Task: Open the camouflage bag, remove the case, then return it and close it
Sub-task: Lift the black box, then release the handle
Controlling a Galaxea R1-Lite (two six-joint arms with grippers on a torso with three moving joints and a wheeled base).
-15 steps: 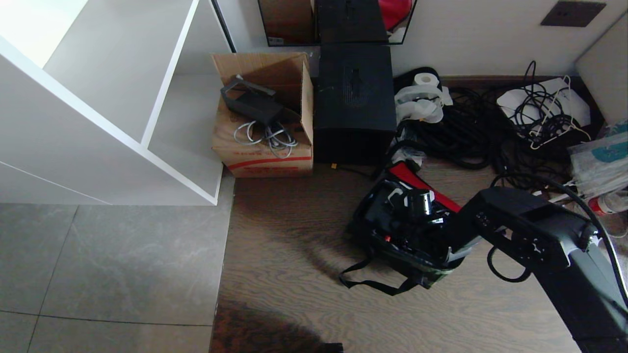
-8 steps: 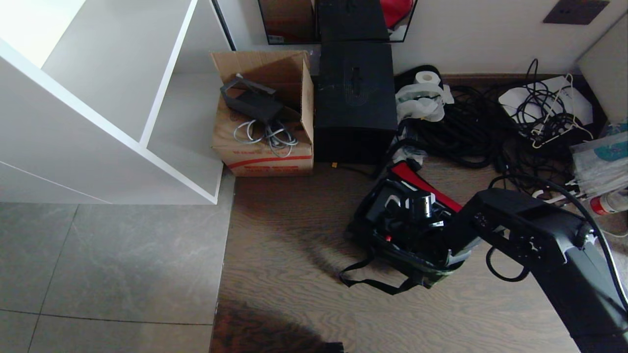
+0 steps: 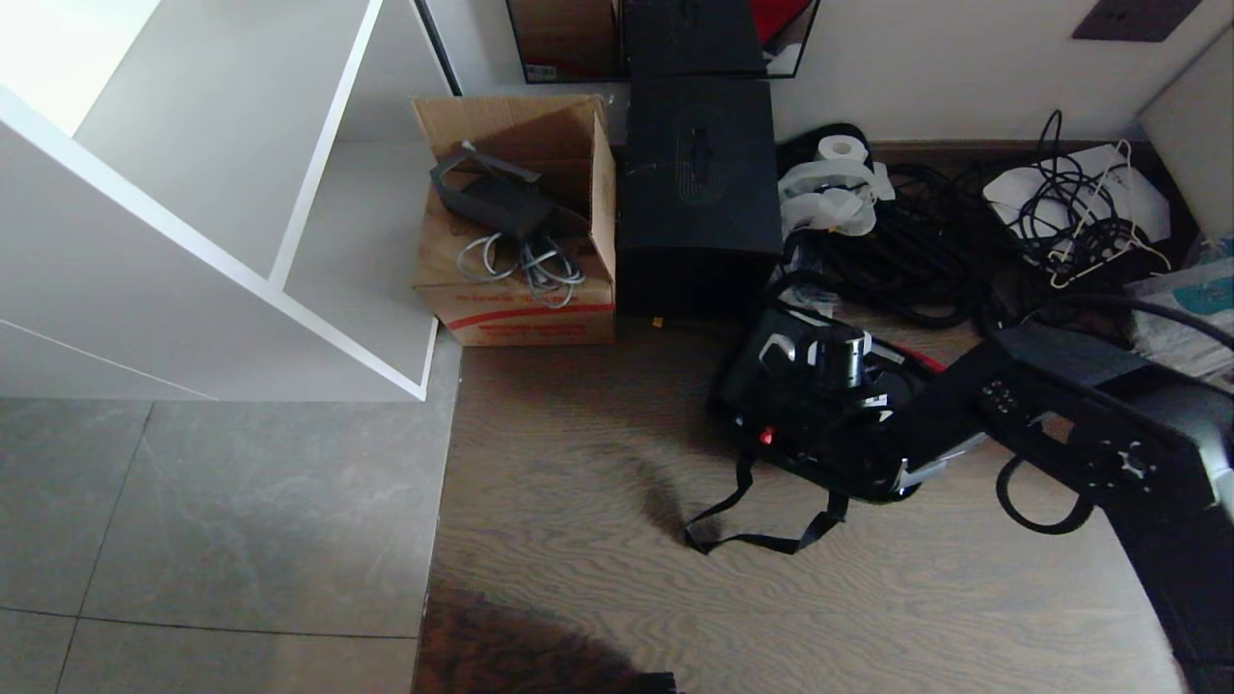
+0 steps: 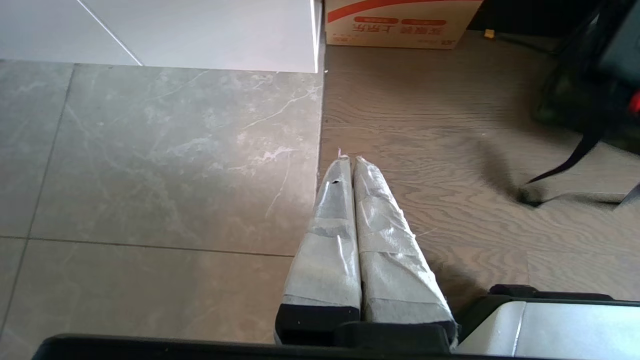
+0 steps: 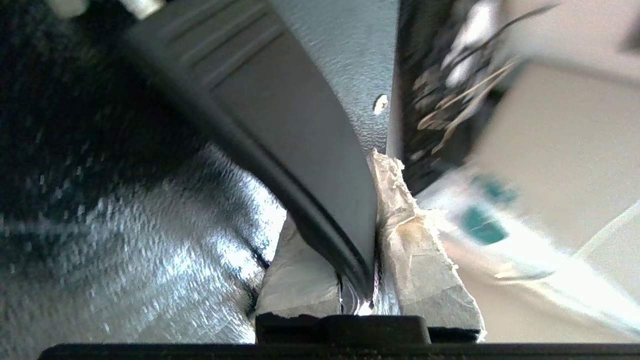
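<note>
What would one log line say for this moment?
right gripper: fingers shut on the case's strap handle | case: in camouflage bag | left gripper: idle, shut

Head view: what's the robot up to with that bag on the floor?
The right gripper is shut on the black strap handle of the case, working it at the camouflage bag on the wood floor, in front of the black box. The bag's webbing strap trails loose on the floor. The left gripper is shut and idle, well above the floor to the bag's left.
</note>
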